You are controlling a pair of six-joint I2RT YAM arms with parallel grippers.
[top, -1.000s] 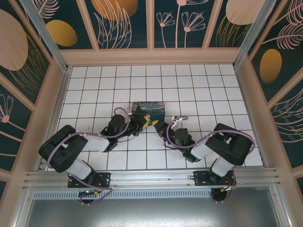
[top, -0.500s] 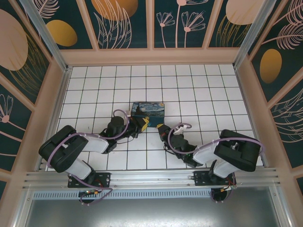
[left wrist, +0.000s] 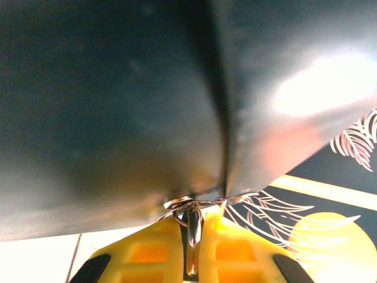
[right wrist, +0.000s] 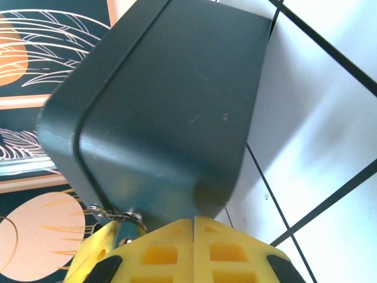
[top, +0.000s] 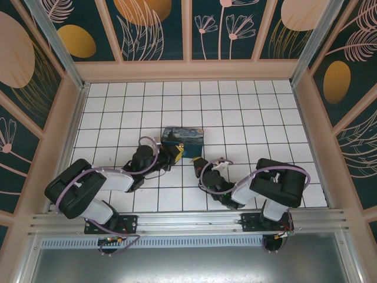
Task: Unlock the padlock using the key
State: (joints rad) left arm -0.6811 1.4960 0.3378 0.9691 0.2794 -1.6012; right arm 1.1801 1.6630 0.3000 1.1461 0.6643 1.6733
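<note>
Gleaming slim metal padlock (left wrist: 192, 234)

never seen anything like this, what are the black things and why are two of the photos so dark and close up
The black jointed things are two robot arms, a left arm and a right arm, bolted at the table's near edge. The wide picture comes from a camera above and behind them. On the white tiled table lies a small box printed like a starry night painting. The left gripper and right gripper sit at its near side.

The other two pictures come from cameras on each wrist, very close to the box's dark side. The yellow shapes are gripper fingers. The left gripper is shut on a small metal padlock, as far as I can tell. The right gripper is shut; a small metal ring sits beside it.
</note>
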